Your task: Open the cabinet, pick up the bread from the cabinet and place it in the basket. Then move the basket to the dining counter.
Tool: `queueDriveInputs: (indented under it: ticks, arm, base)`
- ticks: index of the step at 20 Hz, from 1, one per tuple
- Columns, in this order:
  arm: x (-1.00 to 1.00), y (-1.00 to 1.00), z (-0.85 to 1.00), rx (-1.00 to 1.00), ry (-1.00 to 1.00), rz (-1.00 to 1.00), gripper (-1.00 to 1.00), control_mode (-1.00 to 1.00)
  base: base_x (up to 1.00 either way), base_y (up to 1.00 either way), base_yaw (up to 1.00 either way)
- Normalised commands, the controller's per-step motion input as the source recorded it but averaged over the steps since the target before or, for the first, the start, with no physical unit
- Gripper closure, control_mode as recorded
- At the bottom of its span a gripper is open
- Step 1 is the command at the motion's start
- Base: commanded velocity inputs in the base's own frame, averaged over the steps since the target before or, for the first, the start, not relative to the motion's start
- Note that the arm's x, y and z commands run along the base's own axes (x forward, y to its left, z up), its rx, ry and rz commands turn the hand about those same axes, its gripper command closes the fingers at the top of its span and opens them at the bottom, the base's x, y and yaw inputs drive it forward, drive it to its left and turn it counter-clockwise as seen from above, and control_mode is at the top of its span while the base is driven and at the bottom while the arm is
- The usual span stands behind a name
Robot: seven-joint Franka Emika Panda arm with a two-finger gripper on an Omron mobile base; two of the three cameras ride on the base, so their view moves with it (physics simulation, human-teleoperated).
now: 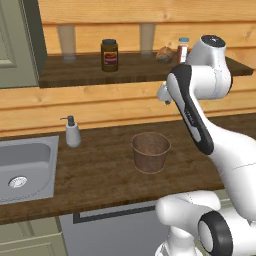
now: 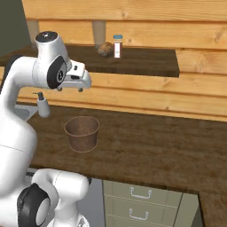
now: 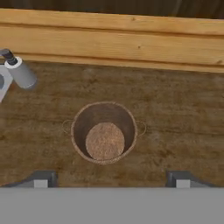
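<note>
Directly below your gripper (image 3: 109,179) sits the basket (image 3: 104,132), empty on the worktop; jaws spread, holding nothing. The bread (image 1: 164,54) is on the open cabinet's shelf (image 1: 80,72), above and behind the fingers. Raise the hand, approach level, and avoid the spice bottle (image 1: 183,50) beside it.

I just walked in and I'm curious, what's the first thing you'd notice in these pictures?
The big white robot arm bends over the dark worktop, its open gripper hanging above the round brown basket, which has nothing in it. Behind it, the cabinet is open, with no door, and on the shelf sit a dark jar, the bread and a small bottle with a blue cap. A soap bottle stands by the steel sink.
</note>
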Motion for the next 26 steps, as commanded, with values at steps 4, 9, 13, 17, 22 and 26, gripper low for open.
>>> queueDriveInputs:
  ticks: [4,9,13,17,22,26]
  arm:
    - [0.31,0.00,0.63,0.00,-0.25,-0.17,-1.00,-1.00]
    - [0.84,-0.06,0.08,0.00,-0.22,-0.25,-1.00,-1.00]
    - [0.76,-0.06,0.21,0.00,-0.16,-0.20,-1.00,-1.00]
    - [0.78,0.00,0.48,0.00,-0.10,-0.17,-1.00,-1.00]
    - [0.78,-0.11,0.30,0.03,0.01,-0.05,-1.00,-1.00]
    - [0.62,-0.04,-0.02,0.02,0.01,0.00,-1.00,-1.00]
  base:
    - [0.00,0.00,0.00]
    - [0.00,0.00,0.00]
    - [0.00,0.00,0.00]
    - [0.00,0.00,0.00]
    - [0.00,0.00,0.00]
    - [0.00,0.00,0.00]
